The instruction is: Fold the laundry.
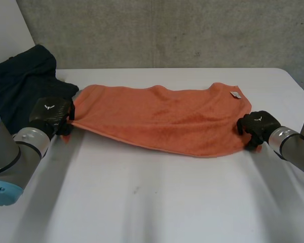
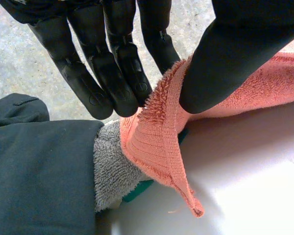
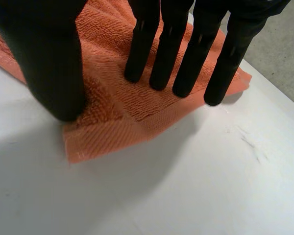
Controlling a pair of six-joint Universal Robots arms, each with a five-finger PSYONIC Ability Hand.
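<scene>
An orange towel (image 1: 162, 119) lies stretched out across the middle of a white tabletop (image 1: 157, 197), with one black robot hand at each short end. The head view shows the whole layout: the left hand (image 1: 50, 112) at the towel's left end, the right hand (image 1: 256, 124) at its right end, a small tag (image 1: 235, 94) near the far right corner, and a dark garment (image 1: 20, 83) heaped at the far left of the tabletop.

The left wrist view adds detail that is hidden from above. The left hand's fingers (image 2: 95, 73) are straight, and the towel's edge stands up between them and the thumb (image 2: 225, 63), pinched there. Just beside the towel's hanging corner are a grey fleecy cloth (image 2: 110, 171), a sliver of something teal (image 2: 137, 191), and the dark garment.

In the right wrist view, the right hand's fingers (image 3: 186, 58) are straight and slightly spread. Their tips and the thumb (image 3: 54, 63) press down on top of the towel near its corner, which lies flat on the tabletop.
</scene>
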